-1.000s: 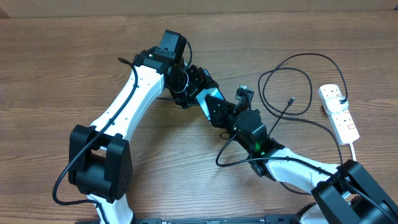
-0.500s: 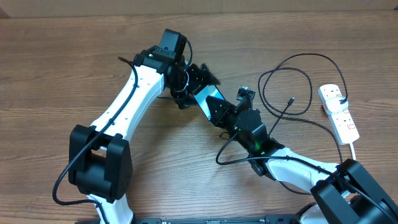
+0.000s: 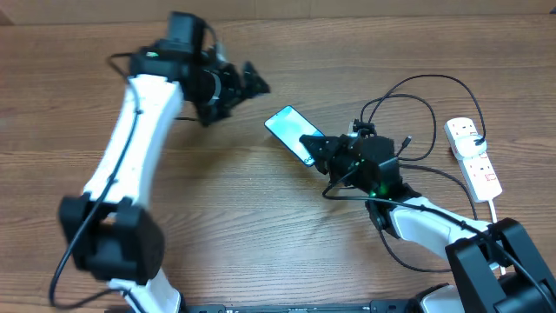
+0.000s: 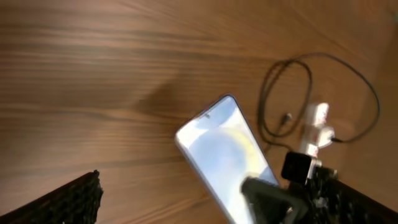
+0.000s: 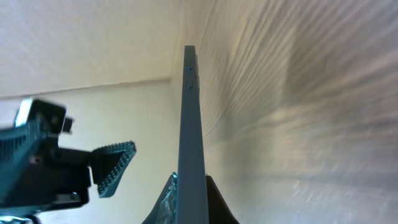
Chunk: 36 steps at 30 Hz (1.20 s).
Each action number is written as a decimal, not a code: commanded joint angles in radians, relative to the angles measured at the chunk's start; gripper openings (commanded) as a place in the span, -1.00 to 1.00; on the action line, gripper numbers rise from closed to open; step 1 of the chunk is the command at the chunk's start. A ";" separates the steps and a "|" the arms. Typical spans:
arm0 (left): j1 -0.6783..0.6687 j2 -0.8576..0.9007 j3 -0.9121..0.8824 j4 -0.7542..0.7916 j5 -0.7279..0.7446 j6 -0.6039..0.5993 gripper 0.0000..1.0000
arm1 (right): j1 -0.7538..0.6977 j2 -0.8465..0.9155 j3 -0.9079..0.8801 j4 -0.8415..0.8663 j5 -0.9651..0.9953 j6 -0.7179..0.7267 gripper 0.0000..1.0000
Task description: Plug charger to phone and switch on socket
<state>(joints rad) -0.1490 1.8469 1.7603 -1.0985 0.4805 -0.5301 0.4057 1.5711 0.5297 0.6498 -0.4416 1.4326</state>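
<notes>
The phone (image 3: 289, 133), light blue screen up, is held at its lower right end by my right gripper (image 3: 318, 148), a little left of the cable loops. In the right wrist view the phone (image 5: 189, 118) shows edge-on, clamped between the jaws (image 5: 189, 196). My left gripper (image 3: 248, 84) is open and empty, up and left of the phone, apart from it. The left wrist view shows the phone (image 4: 221, 146) below its spread fingers (image 4: 211, 190). The black charger cable (image 3: 408, 91) lies looped, its plug tip (image 3: 407, 139) free on the table. The white socket strip (image 3: 473, 156) lies at the right.
The strip's white cord (image 3: 495, 204) runs down toward the right arm's base. The cable loops (image 4: 292, 93) and the strip (image 4: 314, 121) show blurred in the left wrist view. The wooden table (image 3: 261, 226) lies all around.
My left gripper has let go of the phone and swung up and to the left. My right gripper has stayed nearly in place with the phone.
</notes>
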 commanded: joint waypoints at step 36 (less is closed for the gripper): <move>0.272 -0.916 -1.185 0.807 0.560 -0.704 1.00 | 0.027 -0.008 0.014 0.075 -0.247 0.388 -0.92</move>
<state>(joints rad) 0.1196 0.8711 0.6281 -0.4080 0.8017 -0.9524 0.4290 1.5711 0.5297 0.7090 -0.7048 1.8572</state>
